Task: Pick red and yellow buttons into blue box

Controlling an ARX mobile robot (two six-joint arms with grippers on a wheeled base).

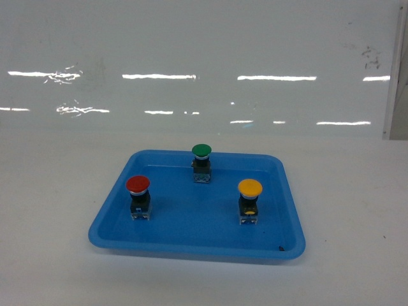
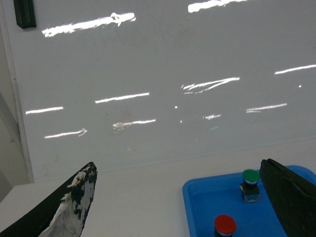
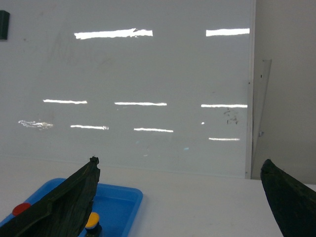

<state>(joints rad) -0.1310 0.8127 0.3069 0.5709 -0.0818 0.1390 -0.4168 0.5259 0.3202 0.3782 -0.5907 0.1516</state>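
The red button (image 1: 138, 185) stands at the left of a shallow blue tray (image 1: 191, 250), and the yellow button (image 1: 250, 189) stands at its right. Both are upright on black switch bodies. The blue box is out of view. Neither gripper shows in the head view. In the left wrist view my left gripper (image 2: 177, 164) is open and empty, with the red button (image 2: 225, 224) low between its fingers. In the right wrist view my right gripper (image 3: 180, 160) is open and empty above the table. The yellow button (image 3: 92, 220) and the red cap (image 3: 20, 209) show beside its left finger.
A green-capped button (image 1: 201, 152) stands at the back middle of the tray, also seen as the green button (image 2: 251, 177) by the left gripper's right finger. The tray lies on a white table (image 1: 357, 191). A glossy whiteboard wall (image 1: 204, 57) rises behind.
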